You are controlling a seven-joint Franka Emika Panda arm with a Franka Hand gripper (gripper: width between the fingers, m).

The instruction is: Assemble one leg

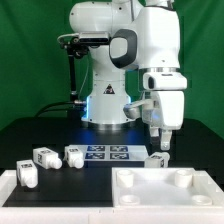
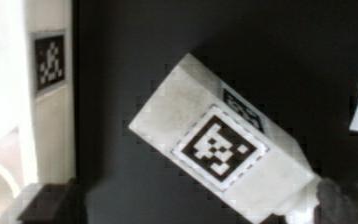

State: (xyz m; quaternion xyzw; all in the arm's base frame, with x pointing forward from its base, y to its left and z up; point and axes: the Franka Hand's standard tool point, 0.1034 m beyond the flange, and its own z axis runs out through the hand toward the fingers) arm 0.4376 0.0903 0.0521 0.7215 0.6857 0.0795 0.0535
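1. I see the gripper hanging low over the table, pointing straight down, on the exterior view's right.
2. The leg lies on the table directly under the gripper. It sits just beside the marker board, on the exterior view's right of it, and just behind the large white panel.
3. In the wrist view the leg fills the middle of the picture, lying slantwise across the dark table with one square tag facing the camera.
4. The gripper is spread wide. Its dark fingertips show at two corners of the wrist view, and the leg sits between them, unpinched.
5. One end of the leg comes close to one fingertip. I cannot tell whether they touch.
6. Three more legs lie on the exterior view's left: the near spare leg, the middle spare leg and the spare leg by the board.
7. A white strip with a tag runs along one edge of the wrist view. I cannot tell what it belongs to.
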